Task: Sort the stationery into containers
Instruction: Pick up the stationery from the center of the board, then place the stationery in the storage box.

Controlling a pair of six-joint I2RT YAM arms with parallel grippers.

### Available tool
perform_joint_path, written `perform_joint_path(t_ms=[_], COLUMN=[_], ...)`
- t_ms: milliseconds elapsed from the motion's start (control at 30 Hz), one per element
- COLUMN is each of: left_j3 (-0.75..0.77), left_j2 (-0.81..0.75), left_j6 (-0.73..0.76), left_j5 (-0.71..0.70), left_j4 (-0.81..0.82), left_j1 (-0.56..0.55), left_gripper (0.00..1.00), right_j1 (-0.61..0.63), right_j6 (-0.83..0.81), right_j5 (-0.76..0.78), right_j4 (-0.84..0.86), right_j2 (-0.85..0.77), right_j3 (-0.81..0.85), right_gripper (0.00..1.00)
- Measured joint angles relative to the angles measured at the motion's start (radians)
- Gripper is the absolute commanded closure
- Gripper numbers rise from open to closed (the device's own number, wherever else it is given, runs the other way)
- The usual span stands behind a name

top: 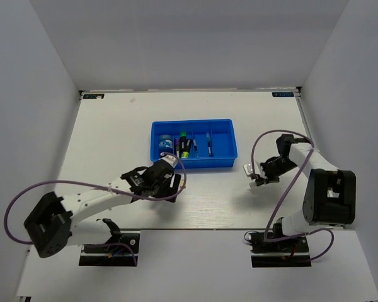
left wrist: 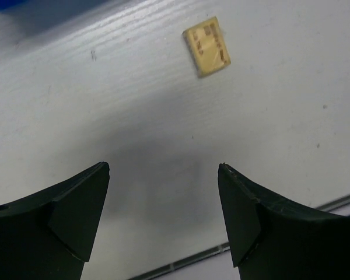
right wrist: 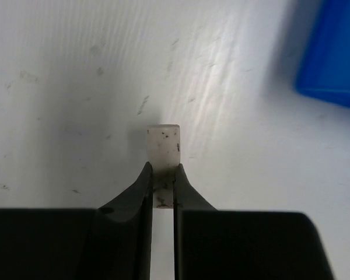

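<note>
Blue tray (top: pixel 201 165); tan block (left wrist: pixel 206 46), brown print; pale grey block (right wrist: pixel 163 146), dark specks.

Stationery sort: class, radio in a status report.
Right tool shut on pale grey block. Left tool open, tan block ahead on table, untouched. Nothing in the way.

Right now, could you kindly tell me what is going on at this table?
Two robot arms are sorting stationery into the blue tray. The right tool is shut on the pale grey block, on the table off the tray's right end. The left tool hangs open over the table, with the tan block lying untouched ahead of it. The tray holds the blue roll, markers and a pen.
</note>
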Motion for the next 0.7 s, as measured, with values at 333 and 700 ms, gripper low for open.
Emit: perform_joint_path(t_ms=[333,700], left_j3=[0.146,0.232], left_j2=[0.34,0.439], left_j6=[-0.036,-0.079], left_j5=[-0.027,-0.092], left_j4=[0.175,0.211], left_j1=[-0.002,-0.043], left_gripper=[0.14,0.14], right_j1=[0.084,0.267], right_j6=[0.872,1.737], right_j5=[-0.168,0.024], right_j4=[0.271,0.465], right_j2=[-0.181,0.187], right_j3=[0.173,0.595], right_gripper=[1.0,1.0])
